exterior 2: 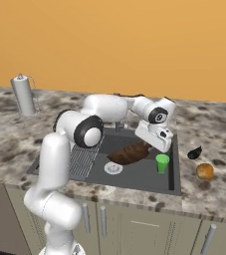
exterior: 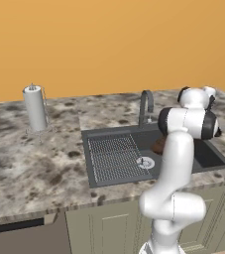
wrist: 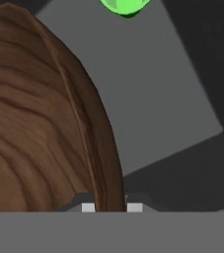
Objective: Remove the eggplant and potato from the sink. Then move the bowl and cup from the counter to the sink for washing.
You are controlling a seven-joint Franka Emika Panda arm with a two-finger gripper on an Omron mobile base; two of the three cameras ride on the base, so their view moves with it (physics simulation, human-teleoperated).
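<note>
The dark brown wooden bowl (exterior 2: 128, 153) is tilted inside the sink (exterior 2: 144, 174), and it fills the left of the hand view (wrist: 39, 123). My gripper (exterior 2: 149, 143) is shut on its rim, which runs between my fingertips (wrist: 88, 207). The green cup (exterior 2: 162, 163) stands upright in the basin just right of the bowl, and shows at the top of the hand view (wrist: 126, 6). The near-black eggplant (exterior 2: 194, 153) and the orange-tan potato (exterior 2: 204, 171) lie on the counter (exterior 2: 204, 194) right of the sink. In the left base view my arm hides the gripper; only a bit of the bowl (exterior: 158, 145) shows.
The curved grey faucet (exterior: 146, 106) rises behind the basin. The ribbed grid (exterior: 114, 158) and the round silver drain (exterior 2: 113, 169) take up the sink's left part. A paper towel roll (exterior: 34, 108) stands on the counter far to the left.
</note>
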